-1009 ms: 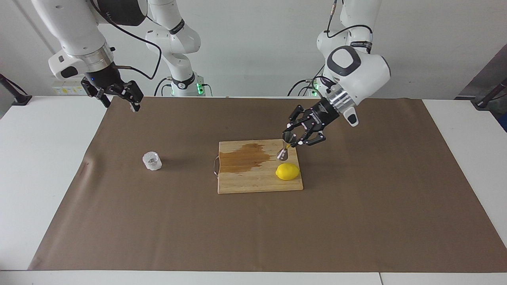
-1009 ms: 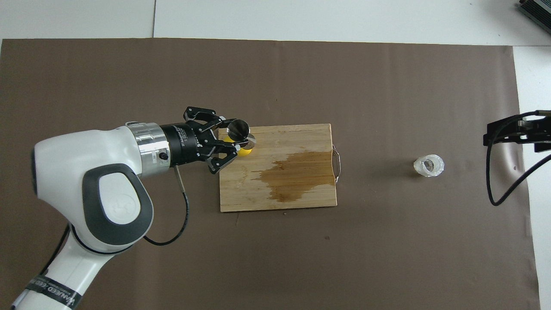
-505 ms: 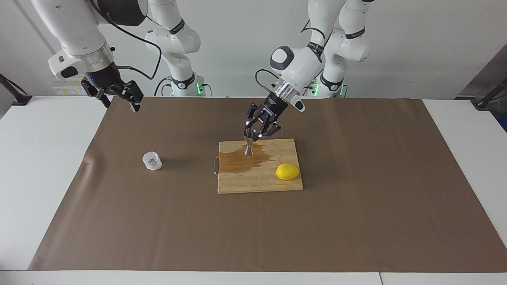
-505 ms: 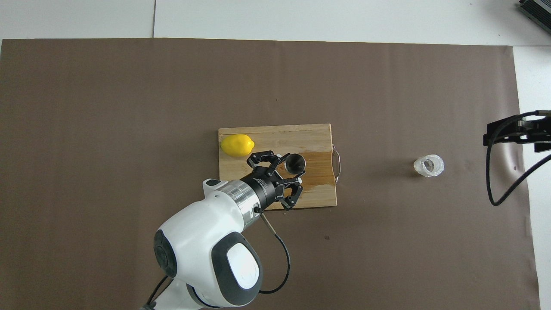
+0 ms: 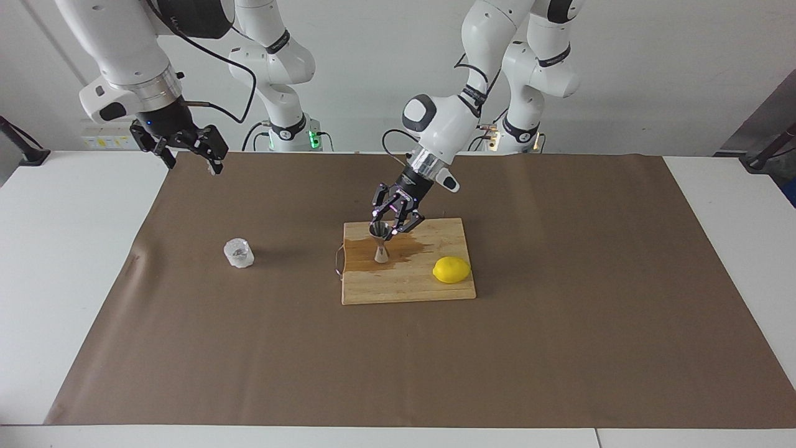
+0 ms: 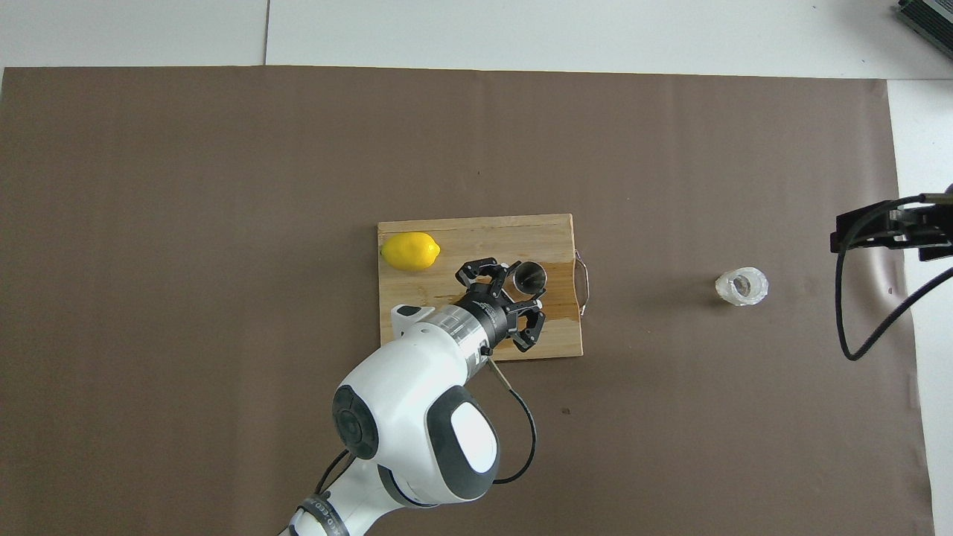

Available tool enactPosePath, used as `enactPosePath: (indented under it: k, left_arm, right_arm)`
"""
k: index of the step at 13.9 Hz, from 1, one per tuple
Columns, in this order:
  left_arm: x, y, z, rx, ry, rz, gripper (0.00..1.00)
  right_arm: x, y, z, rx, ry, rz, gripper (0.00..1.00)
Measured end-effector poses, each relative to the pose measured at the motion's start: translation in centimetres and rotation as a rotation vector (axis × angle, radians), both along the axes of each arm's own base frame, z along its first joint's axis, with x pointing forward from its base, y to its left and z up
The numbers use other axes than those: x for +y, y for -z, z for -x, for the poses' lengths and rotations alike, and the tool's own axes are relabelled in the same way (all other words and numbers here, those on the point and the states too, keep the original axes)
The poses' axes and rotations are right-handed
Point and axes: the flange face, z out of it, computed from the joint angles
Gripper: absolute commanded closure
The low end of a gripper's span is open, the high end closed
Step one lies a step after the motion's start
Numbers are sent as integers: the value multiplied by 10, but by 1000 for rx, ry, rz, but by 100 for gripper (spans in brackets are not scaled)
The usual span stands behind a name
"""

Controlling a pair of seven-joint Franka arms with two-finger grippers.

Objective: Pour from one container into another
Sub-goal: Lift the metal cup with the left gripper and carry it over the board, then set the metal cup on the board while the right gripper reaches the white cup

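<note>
My left hand (image 5: 387,229) is pinched tight on the upper cone of the steel jigger (image 5: 380,241), which stands upright with its foot on or just above the wet brown stain (image 5: 404,249) of the wooden cutting board (image 5: 407,286); I cannot tell whether the foot touches the wood. In the overhead view the jigger's open mouth (image 6: 531,276) shows just ahead of my fingertips, near the board's metal handle (image 6: 584,281). A lemon (image 5: 451,270) lies on the same board toward my left arm's end, well apart from the jigger. The textured glass cup (image 5: 239,253) sits upright on the brown paper (image 5: 249,348) covering the tabletop, toward my right arm's end, apart from the board. My right hand (image 5: 186,152) hangs spread wide and holding nothing, over the paper's edge.
</note>
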Motion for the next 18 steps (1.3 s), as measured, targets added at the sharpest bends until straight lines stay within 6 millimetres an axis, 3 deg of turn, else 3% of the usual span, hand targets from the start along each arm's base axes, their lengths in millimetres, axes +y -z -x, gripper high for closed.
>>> enactPosePath:
  k: [1,3,5,6,10,12,14,18]
  left_arm:
    - [-3,2,3,-4,2,-5,55]
    - [-4,3,5,-8,0,-9,34]
    - [-4,4,5,-8,-1,-10,5]
    - [-4,4,5,-7,-2,-10,0]
    - [-3,1,3,-14,-8,-7,0]
    - [2,-18,-1,-34,-17,16,0]
    - [22,-40,-18,-48,-30,44,0]
    - [82,-72,-73,-99,26,36,0]
  right_arm:
    - [3,0,0,1,-34,0,0]
    - [11,4,0,3,-117,-2,0]
    - [14,13,0,-19,-255,-1,0]
    - [14,19,1,-24,-321,0,0]
    - [11,39,5,-30,-682,5,0]
    - [2,55,3,-29,-928,11,0]
    - [-11,74,3,-18,-1127,11,0]
    - [-27,122,5,-4,-1408,-41,0]
